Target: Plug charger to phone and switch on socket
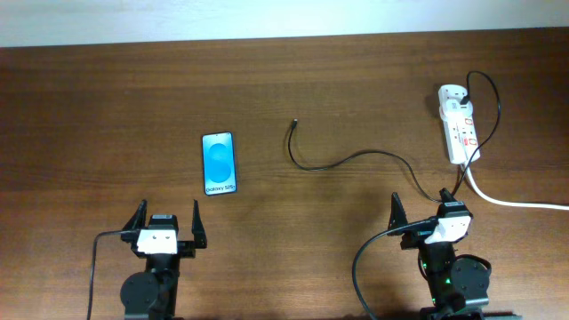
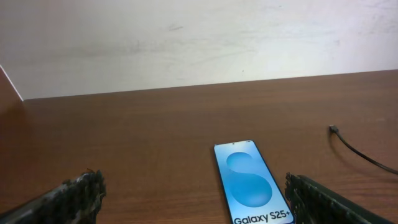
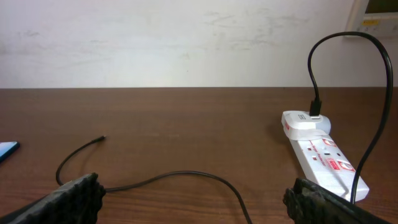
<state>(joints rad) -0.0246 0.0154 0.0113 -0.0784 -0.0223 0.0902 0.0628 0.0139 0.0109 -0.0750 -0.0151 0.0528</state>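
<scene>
A dark brown wooden table (image 1: 338, 80) fills nearly the whole overhead view, its fine grain running from 9 to 3 o'clock. Along its far edge, at 12 o'clock, lies a thin pale strip (image 1: 267, 18); this is the wall behind the table. In both wrist views a plain off-white wall (image 2: 186, 43) rises behind the table, marked with faint scuffs and smudges. At 1 o'clock in the right wrist view a pale fitting (image 3: 378, 15) sits on the wall, cut by the frame. The light is soft and even, leaving a mild sheen on the wood.
</scene>
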